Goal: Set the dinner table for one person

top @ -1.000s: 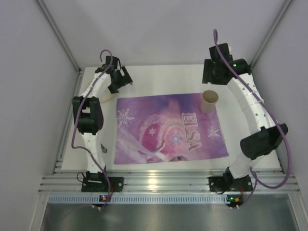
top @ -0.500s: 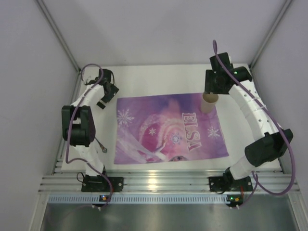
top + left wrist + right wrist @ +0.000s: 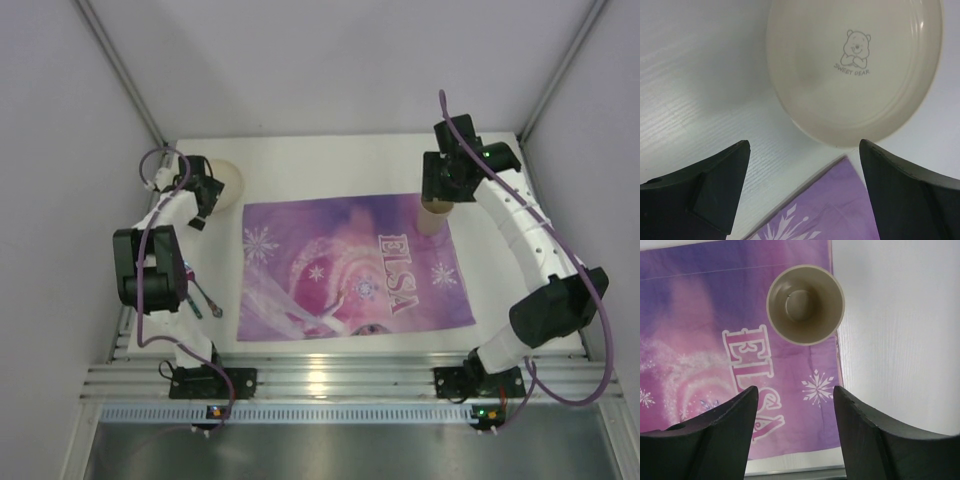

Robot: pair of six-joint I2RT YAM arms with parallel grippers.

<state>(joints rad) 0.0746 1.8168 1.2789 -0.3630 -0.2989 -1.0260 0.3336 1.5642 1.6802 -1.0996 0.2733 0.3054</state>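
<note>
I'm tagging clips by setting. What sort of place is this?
Probably a robot test cell, not a home: plain walls, left arm and right arm bolted to an aluminium rail, a staged placemat, cup and plate.

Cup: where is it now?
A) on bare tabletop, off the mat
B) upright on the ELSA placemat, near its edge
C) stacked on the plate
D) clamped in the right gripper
B: the cup stands upright on the placemat by its edge, with the right gripper open and clear of it.
</note>
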